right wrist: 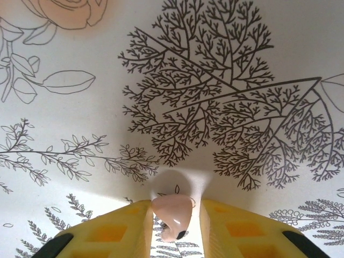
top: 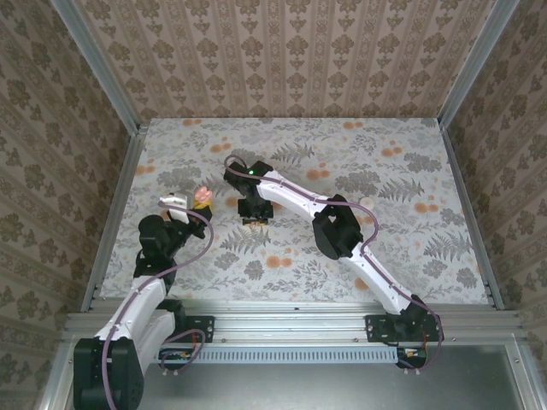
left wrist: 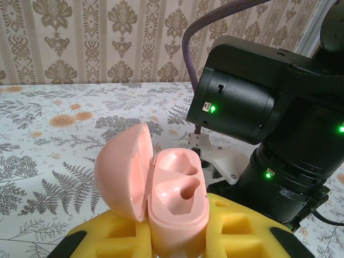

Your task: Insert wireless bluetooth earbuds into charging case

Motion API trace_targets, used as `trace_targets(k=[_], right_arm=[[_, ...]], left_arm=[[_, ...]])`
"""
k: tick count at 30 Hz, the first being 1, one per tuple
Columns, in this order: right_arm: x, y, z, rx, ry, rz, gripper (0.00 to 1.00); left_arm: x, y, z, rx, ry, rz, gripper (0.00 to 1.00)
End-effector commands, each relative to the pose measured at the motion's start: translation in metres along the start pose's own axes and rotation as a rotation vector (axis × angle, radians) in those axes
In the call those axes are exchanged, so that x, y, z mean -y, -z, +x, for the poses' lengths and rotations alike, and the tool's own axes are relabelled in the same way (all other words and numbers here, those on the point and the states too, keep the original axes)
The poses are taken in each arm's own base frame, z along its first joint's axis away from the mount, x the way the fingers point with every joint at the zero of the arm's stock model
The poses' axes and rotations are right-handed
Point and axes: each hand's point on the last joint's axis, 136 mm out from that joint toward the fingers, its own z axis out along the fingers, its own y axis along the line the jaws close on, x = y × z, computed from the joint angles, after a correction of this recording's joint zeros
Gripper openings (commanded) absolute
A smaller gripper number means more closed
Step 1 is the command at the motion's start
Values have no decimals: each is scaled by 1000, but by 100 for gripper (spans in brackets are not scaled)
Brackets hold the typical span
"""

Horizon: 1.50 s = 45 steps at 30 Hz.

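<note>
The main risk, as I judge it, lies with the right tool (right wrist: 174, 226); it is still closing on one earbud (right wrist: 172, 215) between its yellow pads (right wrist: 118, 231), low over the tabletop (right wrist: 242, 80), and the piece is small, rounded and smooth. It sits near the pad tips and looks canted, so a light grip could let it twist or squirt out during the carry. A dropped earbud could roll away across the busy leaf print and be hard to find again. Whether it is clear of the surface I cannot tell.

A second risk is at the hand-off; the left tool (left wrist: 172, 236) is pressed together on the charging case (left wrist: 177, 188), holding it up off the tabletop by its lower end. A hard downward push from the other arm could tip or slide the case in the foam pads. The earbud must also arrive turned to suit its socket (each is shaped for one side, I would guess), or it will sit proud and jam.

The case stands open, its lid (left wrist: 121, 172) swung to the left in the left wrist view; both sockets (left wrist: 185, 191) in the paler inner face are empty.
</note>
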Motion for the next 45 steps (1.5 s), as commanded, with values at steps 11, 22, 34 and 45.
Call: trace_targets(k=[11,22,34,45], right_arm=[[-5,-5,-10,42,41,-3,20],[-5,35,-21,194,57,-80,19],[35,89,-9,407,93,-288,20],[58,143,20,572,284,-391,20]], left_arm=[[0,1,1,-6,-3,-2,17],[16,-7,13,-72,-12,60,16],[66,-27,35,-180,-92,239,15],[105,-33,35,-174,-179,444,14]])
